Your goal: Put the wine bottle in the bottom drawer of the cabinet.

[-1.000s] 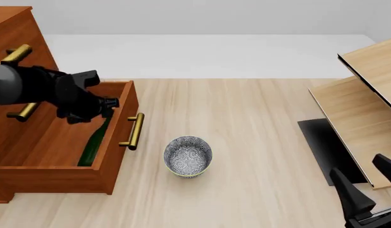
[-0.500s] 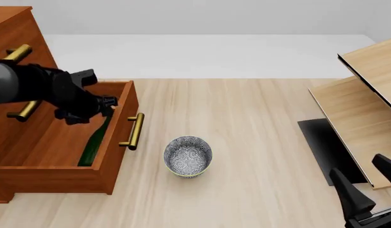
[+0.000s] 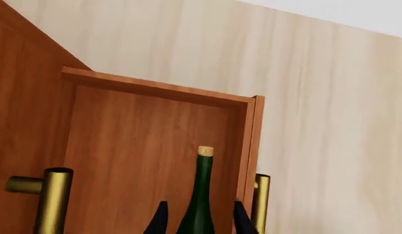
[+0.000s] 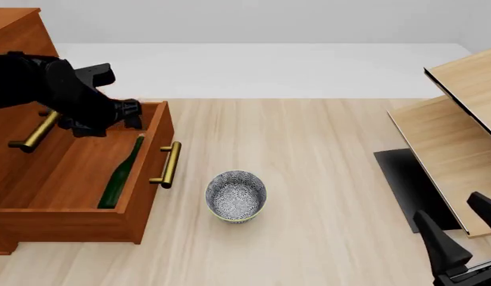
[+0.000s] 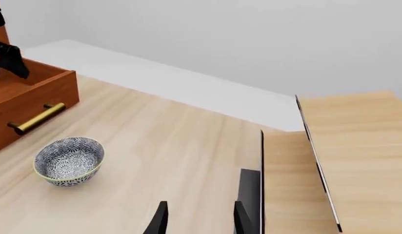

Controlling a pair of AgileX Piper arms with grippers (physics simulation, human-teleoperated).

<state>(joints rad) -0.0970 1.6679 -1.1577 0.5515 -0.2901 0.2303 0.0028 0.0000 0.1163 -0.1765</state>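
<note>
The wine bottle (image 4: 121,174) lies on its side in the pulled-out bottom drawer (image 4: 47,217) of the cabinet (image 4: 19,30), tucked along the inside of the drawer's front panel, its gold cap pointing toward the far end. The left gripper (image 4: 133,115) hangs above that far end, just beyond the cap and clear of the glass; in the left wrist view its two fingers (image 3: 160,220) stand spread to either side of the bottle's neck without touching it.

Most of the drawer floor beside the bottle is bare wood. The brass handle (image 4: 168,164) juts from the drawer front toward the tabletop (image 4: 325,137), and a higher drawer's handle (image 4: 35,132) pokes out just behind the left arm.

A small patterned bowl (image 4: 236,196) sits on the table near the handle, apart from the drawer. Wide open tabletop stretches from there to the pale shelf unit (image 4: 452,119) at the right edge. The right gripper (image 5: 199,219) waits low beside that shelf, fingers parted and holding nothing.
</note>
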